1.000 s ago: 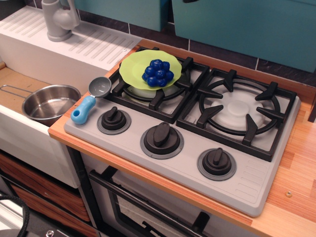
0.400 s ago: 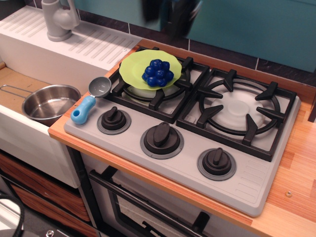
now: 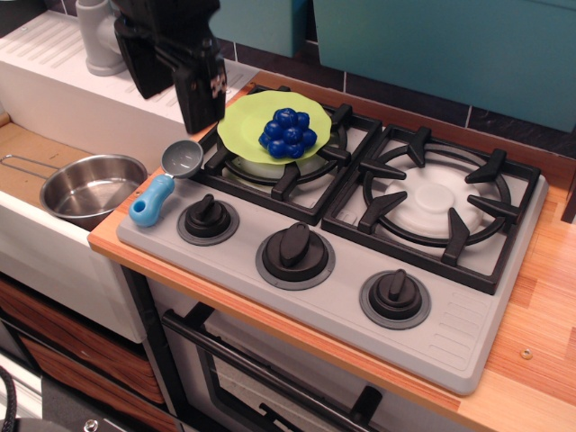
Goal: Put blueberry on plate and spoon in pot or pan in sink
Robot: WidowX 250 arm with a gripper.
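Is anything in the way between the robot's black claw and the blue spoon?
Nothing visible. The black gripper hangs open above the spoon with the grey metal bowl and light-blue handle, with only air between. The shiny steel pan in the sink sits beside it.

No readable text, brand, number or sign shows anywhere. The stove knobs (image 3: 295,245) carry none, and a small black-and-white patch on the gripper (image 3: 176,79) is too blurred to read.
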